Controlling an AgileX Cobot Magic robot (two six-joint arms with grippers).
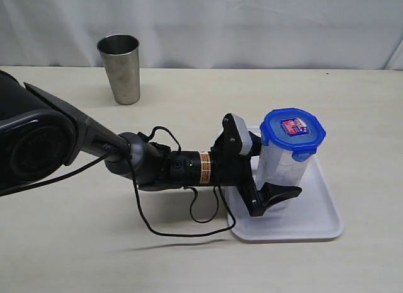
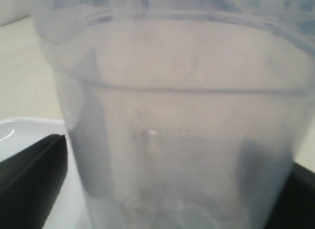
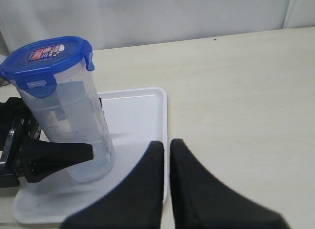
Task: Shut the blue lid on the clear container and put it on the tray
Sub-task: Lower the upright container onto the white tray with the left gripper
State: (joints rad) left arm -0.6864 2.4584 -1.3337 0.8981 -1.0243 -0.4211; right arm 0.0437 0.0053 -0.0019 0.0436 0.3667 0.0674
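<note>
On the desk [image 1: 75, 242], the container [image 1: 284, 167] is standing upright on the tray [image 1: 321, 220] between the left fingers [image 1: 277, 195], grip unclear; right fingers [image 3: 197, 189] clenched.

Roundish blue plastic lid [image 1: 293, 132] with red-blue sticker [image 1: 293, 126], translucent tapered plastic canister [image 1: 284, 167] between black fingers [image 1: 280, 193], flat white plastic tray [image 1: 318, 218]

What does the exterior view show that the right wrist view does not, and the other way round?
Only the exterior view: a steel tumbler standing on the table, apart from the tray.
Only the right wrist view: the right claw, shut and empty.
Both: the blue lid sitting on the clear container, which stands on the tray, with the left claw around its lower part.
</note>
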